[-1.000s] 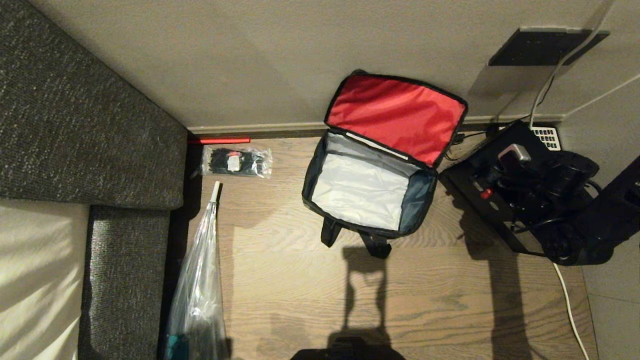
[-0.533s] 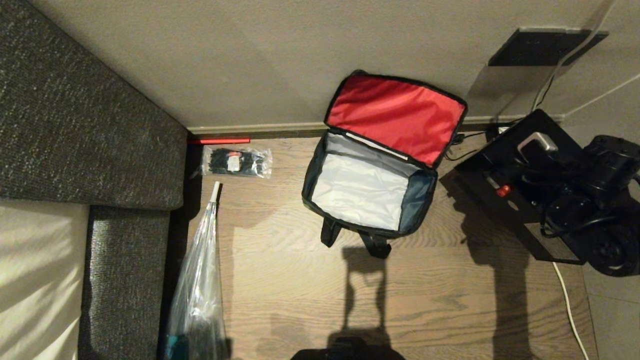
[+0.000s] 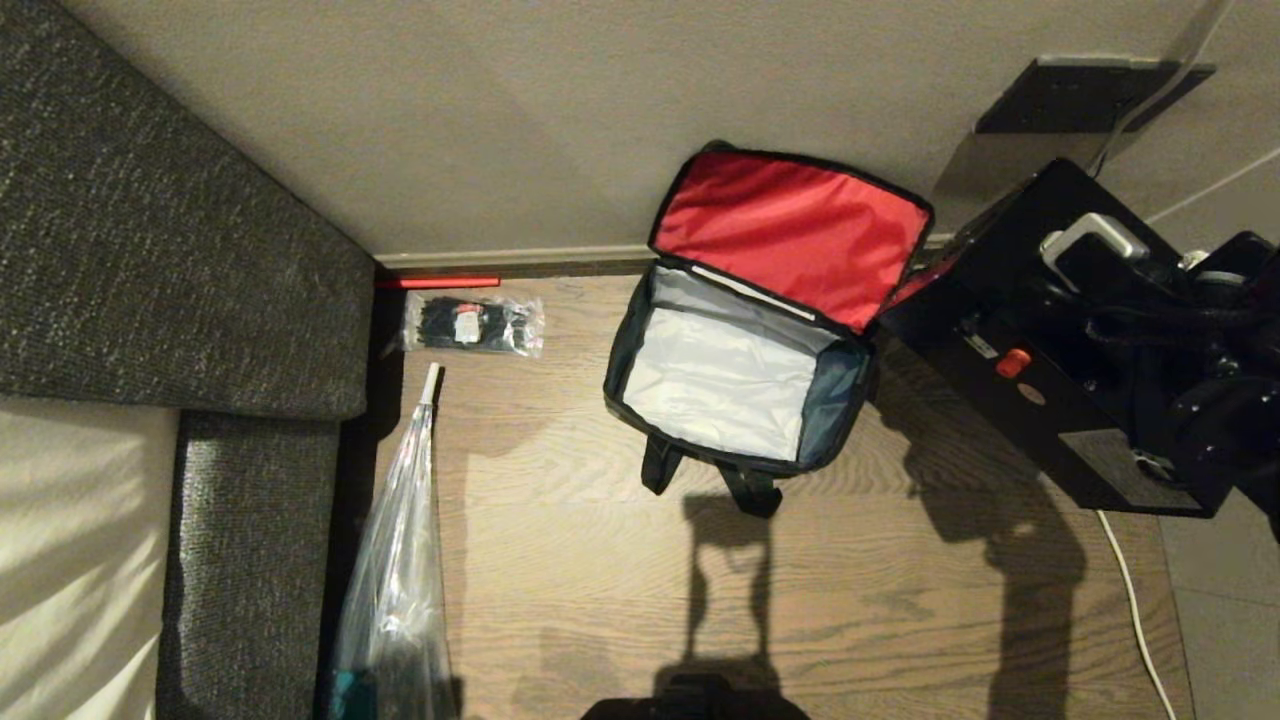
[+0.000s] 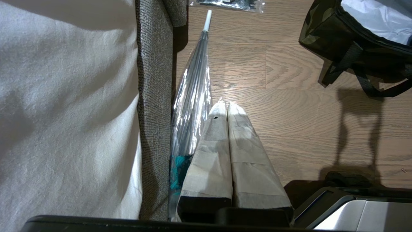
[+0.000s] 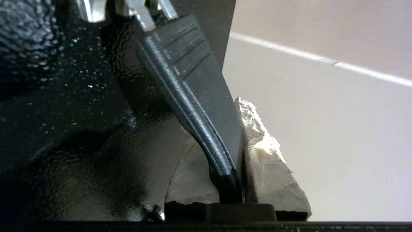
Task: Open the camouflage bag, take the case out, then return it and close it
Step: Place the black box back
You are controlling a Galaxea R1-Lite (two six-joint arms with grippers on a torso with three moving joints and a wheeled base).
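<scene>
The boxy soft camouflage bag (image 3: 740,390) sits open on the wooden floor (image 3: 900,600) by the far wall, red lid lining up, its silver-grey interior empty. To its right, the right gripper (image 5: 236,151) pinches the rigid handle (image 5: 193,96) of the flat black speckled hard case (image 3: 1040,370), which hangs clear of the floor. The case looks rigid and fairly heavy, likely to swing; the handle seems the safest hold. The left gripper (image 4: 227,108), fingers pressed together, is parked near the sofa (image 4: 154,96).
</scene>
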